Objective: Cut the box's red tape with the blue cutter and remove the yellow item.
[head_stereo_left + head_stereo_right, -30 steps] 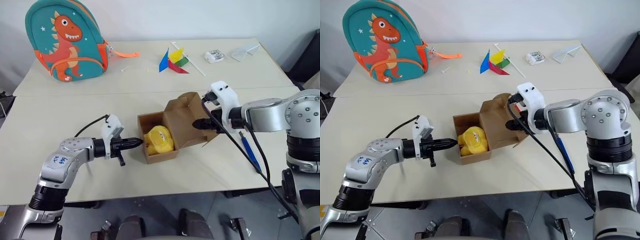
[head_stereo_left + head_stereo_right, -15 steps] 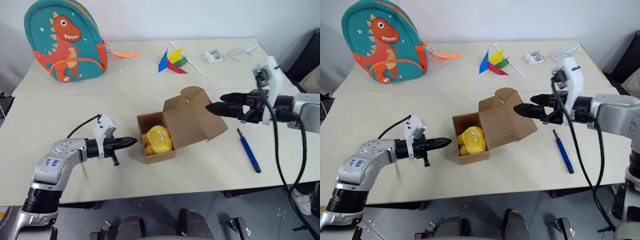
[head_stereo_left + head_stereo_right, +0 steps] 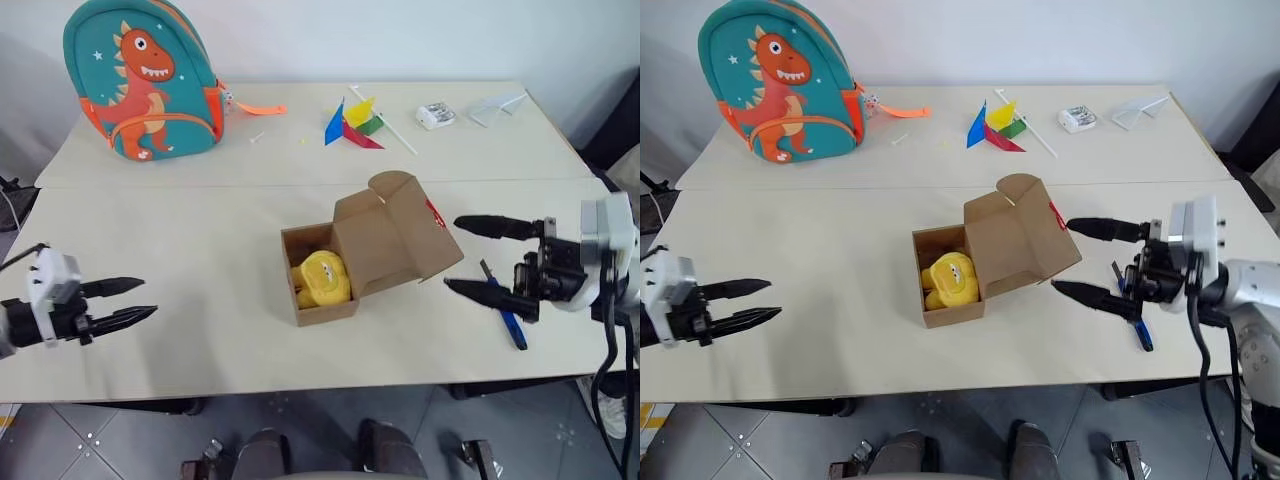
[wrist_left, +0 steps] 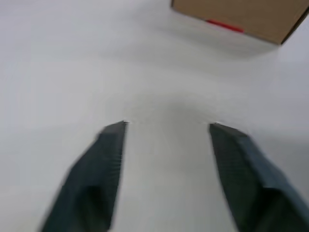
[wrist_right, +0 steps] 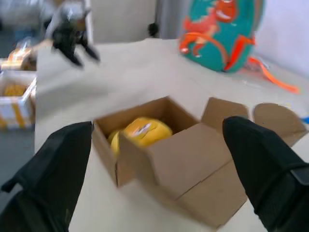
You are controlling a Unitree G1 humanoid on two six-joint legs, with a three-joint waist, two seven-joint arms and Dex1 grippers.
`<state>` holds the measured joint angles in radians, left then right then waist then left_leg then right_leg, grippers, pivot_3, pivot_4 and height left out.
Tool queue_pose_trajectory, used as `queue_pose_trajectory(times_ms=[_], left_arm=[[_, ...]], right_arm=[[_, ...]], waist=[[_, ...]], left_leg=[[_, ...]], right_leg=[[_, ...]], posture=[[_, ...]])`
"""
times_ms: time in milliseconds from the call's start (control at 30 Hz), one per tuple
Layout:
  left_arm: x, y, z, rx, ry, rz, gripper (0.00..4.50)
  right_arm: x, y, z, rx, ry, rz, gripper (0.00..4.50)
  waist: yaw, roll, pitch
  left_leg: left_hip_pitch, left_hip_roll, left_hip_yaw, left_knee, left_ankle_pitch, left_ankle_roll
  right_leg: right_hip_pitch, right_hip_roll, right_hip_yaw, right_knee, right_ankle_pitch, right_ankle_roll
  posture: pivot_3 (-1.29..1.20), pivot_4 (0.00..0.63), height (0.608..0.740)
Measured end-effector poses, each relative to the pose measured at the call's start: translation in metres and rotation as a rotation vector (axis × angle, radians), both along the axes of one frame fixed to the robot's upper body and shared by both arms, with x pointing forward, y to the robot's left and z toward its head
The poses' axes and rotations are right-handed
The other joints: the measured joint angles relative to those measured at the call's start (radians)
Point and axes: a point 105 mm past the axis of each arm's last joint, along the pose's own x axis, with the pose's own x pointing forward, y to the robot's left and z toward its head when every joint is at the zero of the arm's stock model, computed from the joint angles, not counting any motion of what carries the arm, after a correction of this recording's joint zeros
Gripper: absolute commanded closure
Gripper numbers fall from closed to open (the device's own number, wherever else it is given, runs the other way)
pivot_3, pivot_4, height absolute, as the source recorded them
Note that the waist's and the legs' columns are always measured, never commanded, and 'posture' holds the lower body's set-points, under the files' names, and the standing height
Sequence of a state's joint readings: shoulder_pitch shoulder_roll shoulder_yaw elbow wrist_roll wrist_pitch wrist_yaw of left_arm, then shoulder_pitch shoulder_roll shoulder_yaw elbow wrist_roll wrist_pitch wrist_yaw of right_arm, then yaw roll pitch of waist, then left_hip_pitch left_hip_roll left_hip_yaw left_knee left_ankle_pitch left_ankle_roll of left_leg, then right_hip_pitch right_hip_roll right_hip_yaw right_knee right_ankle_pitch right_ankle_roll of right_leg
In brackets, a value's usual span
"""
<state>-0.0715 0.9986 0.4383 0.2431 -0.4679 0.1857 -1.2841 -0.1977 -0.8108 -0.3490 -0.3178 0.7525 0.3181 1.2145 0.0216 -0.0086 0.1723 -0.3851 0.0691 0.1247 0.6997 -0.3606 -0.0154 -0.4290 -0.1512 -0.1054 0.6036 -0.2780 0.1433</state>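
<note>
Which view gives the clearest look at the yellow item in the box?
The left eye view: the yellow item sits unobstructed in the open box. The right eye view matches it; the right wrist view shows it blurred.

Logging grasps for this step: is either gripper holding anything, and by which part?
Nothing is held. The left gripper and right gripper are both open and empty.

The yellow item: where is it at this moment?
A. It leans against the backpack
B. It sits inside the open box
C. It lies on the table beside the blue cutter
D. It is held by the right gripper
B: the yellow item sits inside the box, whose lid stands open, and no gripper touches it.
</note>
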Motion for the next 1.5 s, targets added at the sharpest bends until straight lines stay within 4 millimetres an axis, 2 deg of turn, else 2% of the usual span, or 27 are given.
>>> queue_pose_trajectory(times_ms=[67, 233, 367, 467, 567, 633, 767, 867, 967, 1100, 1200, 1500], left_arm=[[0.0, -0.005, 0.004, 0.003, 0.006, -0.033, 0.03], [0.011, -0.049, 0.04, 0.057, -0.034, -0.204, 0.03], [0.015, -0.107, 0.057, 0.161, 0.071, -0.385, 0.03], [0.036, -0.154, 0.077, 0.161, 0.058, -0.437, 0.03], [0.051, -0.197, 0.078, 0.245, 0.053, -0.503, 0.03], [0.056, -0.219, 0.071, 0.294, 0.053, -0.554, 0.03], [0.067, -0.243, 0.047, 0.383, 0.065, -0.597, 0.03], [0.077, -0.244, 0.029, 0.461, 0.066, -0.589, 0.03], [0.084, -0.243, 0.024, 0.492, 0.049, -0.577, 0.03], [0.086, -0.253, 0.013, 0.507, 0.052, -0.61, 0.03], [0.088, -0.259, 0.01, 0.5, 0.052, -0.624, 0.57], [0.088, -0.263, 0.01, 0.486, 0.045, -0.645, 3.34]], right_arm=[[-0.005, 0.002, -0.004, 0.036, -0.045, 0.028, 0.0], [-0.022, 0.006, -0.018, 0.029, 0.002, 0.109, 0.0], [-0.029, 0.009, -0.014, 0.007, 0.026, 0.152, 0.0], [-0.031, 0.012, -0.005, -0.009, 0.024, 0.177, 0.0], [-0.032, 0.019, 0.008, -0.009, -0.018, 0.187, 0.0], [-0.034, 0.021, 0.011, -0.03, -0.02, 0.181, 0.0], [-0.035, 0.023, 0.009, -0.082, 0.032, 0.142, 0.0], [-0.038, 0.025, 0.014, -0.125, 0.052, 0.11, 0.0], [-0.038, 0.027, 0.019, -0.134, 0.074, 0.074, 0.0], [-0.036, 0.027, 0.019, -0.167, 0.113, 0.02, 0.0], [-0.034, 0.027, 0.019, -0.157, 0.137, -0.007, 0.0], [-0.031, 0.026, 0.018, -0.164, 0.162, -0.033, 0.0]], waist=[[0.002, 0.0, 0.0], [0.006, 0.0, 0.0], [0.004, 0.0, 0.0], [0.006, 0.0, 0.0], [0.007, 0.0, 0.0], [0.005, 0.0, 0.001], [0.003, 0.0, 0.001], [0.005, -0.001, 0.001], [0.007, -0.003, 0.002], [0.018, -0.003, 0.002], [0.025, -0.003, 0.002], [0.032, -0.003, 0.002]], left_leg=[[0.0, 0.0, 0.0, 0.0, 0.0, 0.0], [0.0, 0.0, 0.0, 0.001, 0.0, 0.0], [0.002, 0.0, 0.0, 0.002, 0.0, 0.0], [0.002, 0.0, 0.0, 0.003, 0.001, -0.001], [0.002, -0.001, 0.0, 0.004, 0.001, -0.001], [0.002, -0.001, 0.0, 0.003, 0.001, -0.001], [0.002, -0.001, 0.0, 0.002, 0.001, -0.001], [0.001, -0.001, -0.001, 0.003, 0.001, -0.001], [0.0, -0.001, -0.001, 0.005, 0.001, 0.0], [-0.001, -0.001, -0.002, 0.008, 0.0, 0.0], [-0.001, -0.001, -0.002, 0.01, 0.0, 0.0], [-0.002, -0.001, -0.003, 0.014, -0.001, 0.002]], right_leg=[[0.0, 0.0, 0.0, 0.001, 0.0, 0.0], [0.0, 0.0, 0.0, 0.002, 0.0, 0.0], [0.001, 0.0, 0.0, 0.004, 0.0, 0.0], [0.002, 0.001, 0.0, 0.005, 0.0, 0.0], [0.002, 0.001, 0.001, 0.005, 0.0, 0.0], [0.002, 0.001, 0.001, 0.004, 0.0, 0.0], [0.001, 0.001, 0.001, 0.003, 0.0, 0.0], [0.001, 0.001, 0.001, 0.003, 0.0, 0.0], [0.001, 0.001, 0.0, 0.003, 0.0, 0.0], [0.001, 0.001, 0.0, 0.004, 0.0, 0.0], [0.001, 0.0, 0.0, 0.005, 0.0, 0.0], [0.001, 0.0, 0.0, 0.007, 0.001, 0.0]], posture=[[0.0, 0.15, 0.74], [0.0, 0.15, 0.74], [0.0, 0.15, 0.74], [0.0, 0.15, 0.74], [0.0, 0.15, 0.74], [0.0, 0.15, 0.74], [0.0, 0.15, 0.74], [0.0, 0.15, 0.74], [0.0, 0.15, 0.74], [0.0, 0.15, 0.74], [0.0, 0.15, 0.74], [0.0, 0.15, 0.74]])
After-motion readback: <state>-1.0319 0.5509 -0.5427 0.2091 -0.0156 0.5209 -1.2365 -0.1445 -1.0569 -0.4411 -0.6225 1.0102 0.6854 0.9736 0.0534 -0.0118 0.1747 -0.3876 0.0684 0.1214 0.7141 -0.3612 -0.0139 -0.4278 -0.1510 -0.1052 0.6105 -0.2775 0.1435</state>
